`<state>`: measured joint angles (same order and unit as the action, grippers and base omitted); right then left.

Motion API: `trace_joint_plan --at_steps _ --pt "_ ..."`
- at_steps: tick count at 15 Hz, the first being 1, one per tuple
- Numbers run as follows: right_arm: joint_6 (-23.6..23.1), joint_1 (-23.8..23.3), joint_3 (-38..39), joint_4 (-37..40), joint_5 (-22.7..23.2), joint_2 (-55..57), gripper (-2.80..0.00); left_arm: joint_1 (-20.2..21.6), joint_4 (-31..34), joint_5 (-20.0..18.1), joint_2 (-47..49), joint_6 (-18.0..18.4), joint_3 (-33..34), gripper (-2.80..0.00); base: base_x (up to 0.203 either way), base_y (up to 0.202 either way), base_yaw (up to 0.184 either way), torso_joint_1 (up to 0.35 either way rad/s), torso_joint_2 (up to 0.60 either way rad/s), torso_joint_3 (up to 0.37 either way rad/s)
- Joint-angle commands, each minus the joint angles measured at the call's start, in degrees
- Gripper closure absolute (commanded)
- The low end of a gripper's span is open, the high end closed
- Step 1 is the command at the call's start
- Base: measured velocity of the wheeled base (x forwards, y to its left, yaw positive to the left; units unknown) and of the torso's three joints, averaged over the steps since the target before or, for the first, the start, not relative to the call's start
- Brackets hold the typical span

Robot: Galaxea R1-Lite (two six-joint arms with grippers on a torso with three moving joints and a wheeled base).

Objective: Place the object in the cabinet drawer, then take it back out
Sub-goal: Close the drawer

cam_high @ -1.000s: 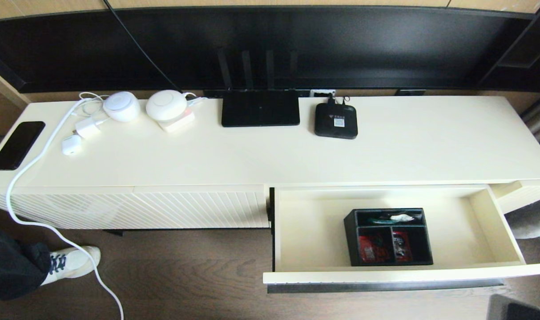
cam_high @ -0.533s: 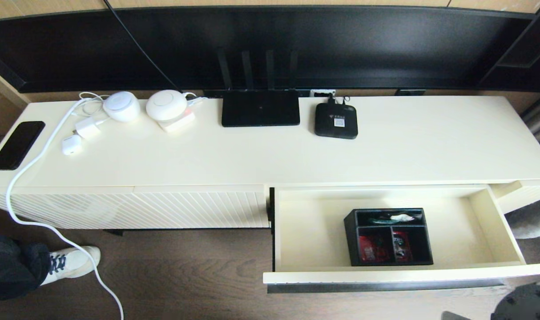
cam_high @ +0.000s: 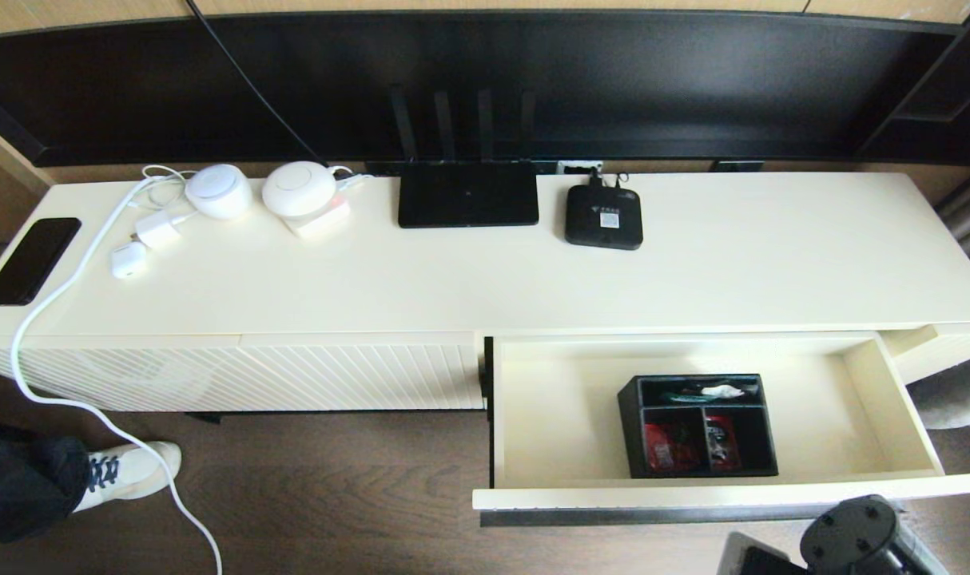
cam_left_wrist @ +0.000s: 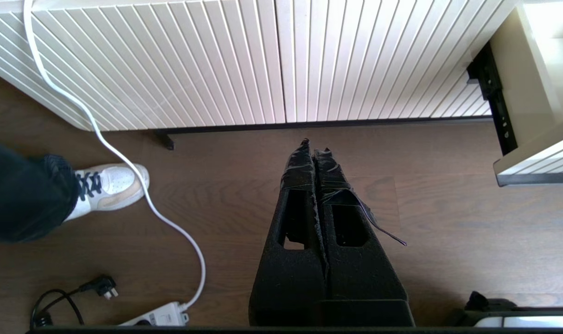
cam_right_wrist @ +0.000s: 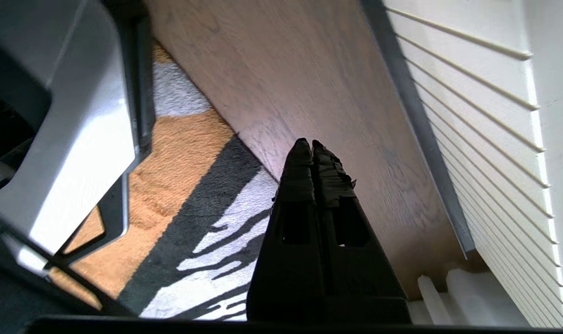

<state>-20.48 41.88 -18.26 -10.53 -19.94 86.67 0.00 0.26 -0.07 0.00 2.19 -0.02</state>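
Note:
The black three-compartment organizer box (cam_high: 698,426) with red and white items sits inside the open cream cabinet drawer (cam_high: 892,407), near its middle. The drawer's ribbed front and dark handle strip (cam_right_wrist: 420,120) appear in the right wrist view. My right arm (cam_high: 848,537) enters the head view at the bottom right, in front of and below the drawer front. The right gripper (cam_right_wrist: 308,143) is shut and empty, over the wood floor beside the drawer front. My left gripper (cam_left_wrist: 313,144) is shut and empty, low over the floor before the closed ribbed panel (cam_left_wrist: 281,60).
On the cabinet top stand a flat router with antennas (cam_high: 467,193), a small set-top box (cam_high: 603,216), white devices (cam_high: 297,188) and a phone (cam_high: 31,259). A person's shoe (cam_high: 129,473) and a white cable (cam_high: 61,383) are at the left. A patterned rug (cam_right_wrist: 188,222) lies under the right gripper.
The right arm has moved into the bottom right of the head view, closer to the drawer front. The box and drawer have not moved.

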Motion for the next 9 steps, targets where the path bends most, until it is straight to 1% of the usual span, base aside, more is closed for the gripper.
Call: trace_joint_plan --at_steps 1,3,5,9 --pt "0.00 -1.13 -0.67 -2.11 -2.62 3.62 0.00 0.00 0.00 -0.01 0.09 0.00 0.02 0.00 0.000 0.000 0.000 0.000 0.00 0.000" --pt "0.17 -3.00 -1.73 -5.09 -5.88 5.83 0.00 0.00 0.00 -0.01 0.09 0.00 -0.06 0.00 0.000 0.000 0.000 0.000 0.00 0.000" --pt "0.19 -5.00 -3.66 -5.35 -6.25 6.62 0.00 0.00 0.00 -0.01 0.09 0.00 -0.02 0.00 0.000 0.000 0.000 0.000 0.00 0.000" --pt "0.59 -6.84 -7.50 -5.65 -6.25 7.35 0.00 0.00 0.00 -0.01 0.09 0.00 -0.06 0.00 0.000 0.000 0.000 0.000 0.00 0.000"
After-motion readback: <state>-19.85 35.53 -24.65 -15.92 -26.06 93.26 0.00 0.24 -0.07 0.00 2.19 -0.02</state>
